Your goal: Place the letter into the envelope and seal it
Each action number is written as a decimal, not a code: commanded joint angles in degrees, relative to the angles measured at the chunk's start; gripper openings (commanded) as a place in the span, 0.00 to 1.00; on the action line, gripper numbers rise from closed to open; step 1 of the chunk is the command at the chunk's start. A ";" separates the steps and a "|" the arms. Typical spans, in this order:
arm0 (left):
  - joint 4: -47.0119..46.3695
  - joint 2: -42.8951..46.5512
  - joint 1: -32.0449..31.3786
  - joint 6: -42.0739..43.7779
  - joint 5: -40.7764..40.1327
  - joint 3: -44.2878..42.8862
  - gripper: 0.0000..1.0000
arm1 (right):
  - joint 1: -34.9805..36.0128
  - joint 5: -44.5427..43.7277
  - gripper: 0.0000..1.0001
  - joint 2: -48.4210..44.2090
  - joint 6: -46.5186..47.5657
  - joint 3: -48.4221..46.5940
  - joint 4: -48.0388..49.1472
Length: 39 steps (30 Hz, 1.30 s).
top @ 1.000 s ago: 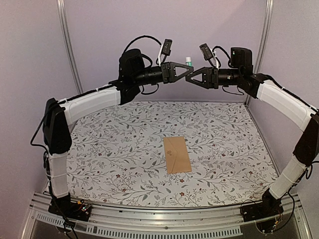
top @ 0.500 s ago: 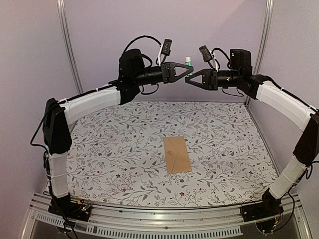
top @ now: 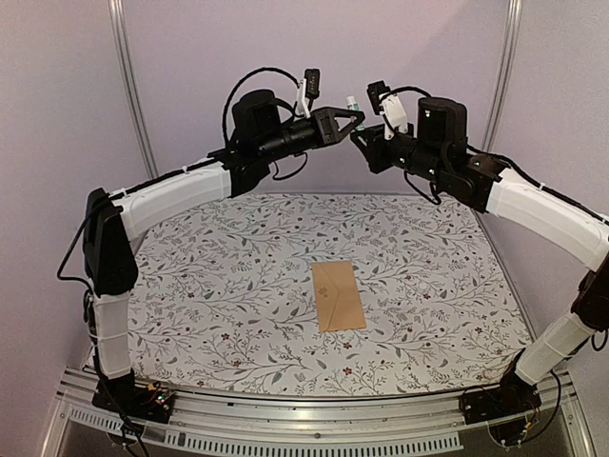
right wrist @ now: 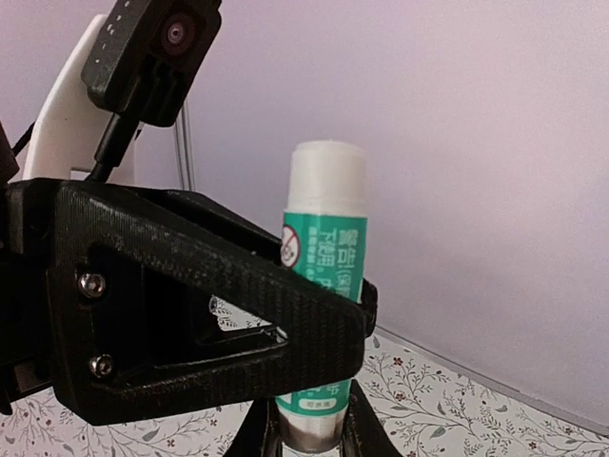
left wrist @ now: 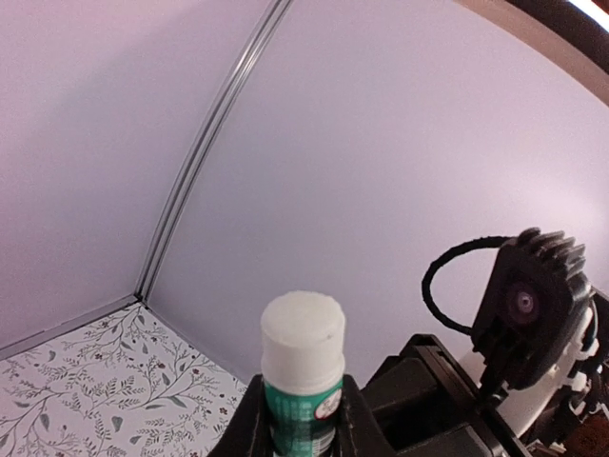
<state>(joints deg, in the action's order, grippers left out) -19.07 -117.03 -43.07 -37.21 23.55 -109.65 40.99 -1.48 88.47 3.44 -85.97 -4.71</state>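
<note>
The tan envelope lies flat on the floral table, lengthwise toward me. The cream letter is not in view. Both grippers are raised high at the back of the table, meeting on a green glue stick with a white cap. My left gripper is shut on the stick's green body, with the cap standing above its jaws. My right gripper is shut on the stick's white bottom end. The left gripper's black finger crosses in front of the stick in the right wrist view.
The floral tablecloth covers the table. Lilac walls with metal posts close in the back and sides. An aluminium rail runs along the near edge by the arm bases.
The right wrist has swung left and turned, closing in under the glue stick. The left gripper has risen slightly. The envelope has not moved.
</note>
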 commanded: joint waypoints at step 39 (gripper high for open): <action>14.26 5.56 0.99 17.95 27.71 5.76 0.00 | -15.58 61.04 0.53 3.54 -8.59 -10.55 -12.67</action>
<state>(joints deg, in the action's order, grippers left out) -6.55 -112.38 -41.60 -20.43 49.45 -102.98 25.47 54.13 91.98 -2.26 -97.12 -20.14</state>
